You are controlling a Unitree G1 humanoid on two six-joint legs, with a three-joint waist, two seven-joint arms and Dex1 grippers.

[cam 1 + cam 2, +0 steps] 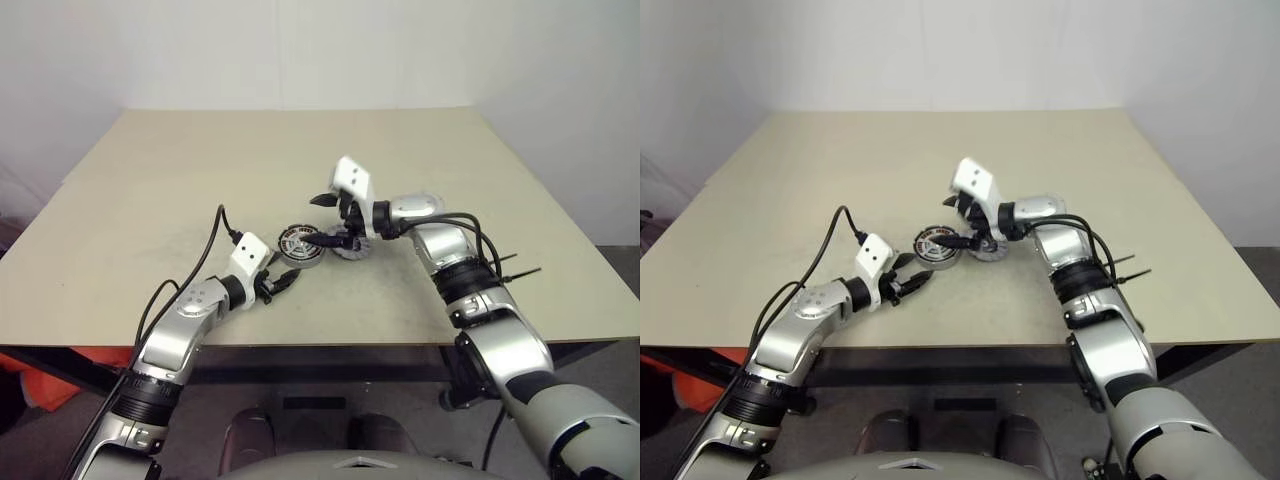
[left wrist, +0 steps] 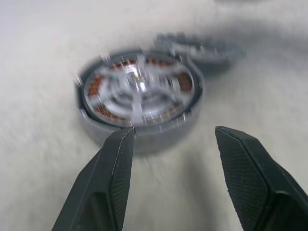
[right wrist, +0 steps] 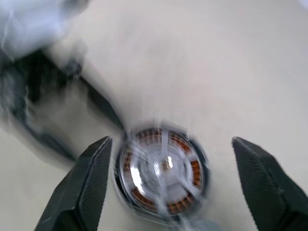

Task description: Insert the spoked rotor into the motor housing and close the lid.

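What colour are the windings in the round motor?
Copper-brown windings, clearest in the left wrist view.

The right wrist view is smeared by motion: the motor housing (image 3: pixel 161 175) shows only blurred copper and silver, and a dark shape beside it cannot be identified. In the left wrist view, a grey notched part (image 2: pixel 202 45) behind the housing is too blurred to name.
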